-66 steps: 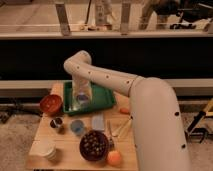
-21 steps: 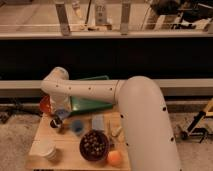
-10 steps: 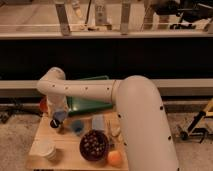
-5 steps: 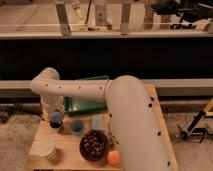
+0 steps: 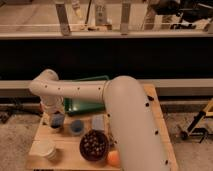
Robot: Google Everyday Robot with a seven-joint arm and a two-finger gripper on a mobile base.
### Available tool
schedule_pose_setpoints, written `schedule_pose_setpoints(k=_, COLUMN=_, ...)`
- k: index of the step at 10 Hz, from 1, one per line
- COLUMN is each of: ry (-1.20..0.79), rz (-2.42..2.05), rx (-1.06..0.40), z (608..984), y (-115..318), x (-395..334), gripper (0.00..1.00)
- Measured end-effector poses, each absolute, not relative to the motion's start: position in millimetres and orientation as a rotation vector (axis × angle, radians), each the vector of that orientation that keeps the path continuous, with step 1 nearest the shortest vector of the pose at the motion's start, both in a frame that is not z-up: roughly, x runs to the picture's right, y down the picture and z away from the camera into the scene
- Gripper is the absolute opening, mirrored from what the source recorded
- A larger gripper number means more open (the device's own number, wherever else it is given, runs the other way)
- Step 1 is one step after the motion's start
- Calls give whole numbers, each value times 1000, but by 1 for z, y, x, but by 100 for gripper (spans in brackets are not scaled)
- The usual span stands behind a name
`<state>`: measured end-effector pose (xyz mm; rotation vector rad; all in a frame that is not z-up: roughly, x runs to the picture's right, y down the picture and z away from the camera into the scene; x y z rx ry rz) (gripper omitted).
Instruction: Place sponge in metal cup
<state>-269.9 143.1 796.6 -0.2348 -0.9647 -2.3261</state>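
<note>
The gripper (image 5: 53, 114) hangs from the white arm's wrist at the left side of the wooden table (image 5: 37, 160), pointing down. Right under it is the medium-blue sponge (image 5: 57, 119), held over the mouth of the metal cup (image 5: 55, 127), of which only a dark sliver shows at the table's left. The gripper holds the sponge. The arm sweeps in from the lower right and hides the table's right half.
A small round blue cup (image 5: 76, 126) and a pale blue square pad (image 5: 98, 122) stand right of the metal cup. A dark bowl (image 5: 93, 145), an orange (image 5: 114, 158) and a white cup (image 5: 46, 149) are along the front. A green tray (image 5: 82, 102) lies behind.
Since 6.6 s ago the gripper came from over the green tray down to the metal cup. In the last second the arm's elbow hardly moved; the gripper stayed at the cup.
</note>
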Motion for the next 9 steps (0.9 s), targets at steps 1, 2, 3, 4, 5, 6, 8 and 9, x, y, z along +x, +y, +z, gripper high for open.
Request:
schedule_pose_setpoints(k=1, ry=-959, rz=-2344, rx=-236, z=797, y=146, x=-269, gripper=18)
schedule_pose_setpoints(k=2, ry=-954, rz=-2357, rx=-232, z=797, y=148, x=-269, gripper=27)
schedule_pose_setpoints(k=3, ry=-953, rz=-2390, rx=-218, z=798, y=151, x=-268, gripper=40)
schedule_pose_setpoints(k=4, ry=-951, rz=-2406, rx=-212, z=799, y=153, x=-266, gripper=50)
schedule_pose_setpoints(k=5, ry=-950, rz=-2411, rx=-210, z=800, y=154, x=-266, gripper=58)
schedule_pose_setpoints(k=6, ry=-950, rz=-2414, rx=-207, z=798, y=155, x=-267, gripper=70)
schedule_pose_setpoints(k=8, ry=-945, rz=-2416, rx=-204, z=797, y=154, x=-267, gripper=80)
schedule_pose_setpoints(k=9, ry=-941, rz=-2416, rx=-203, z=796, y=153, x=-267, gripper=80)
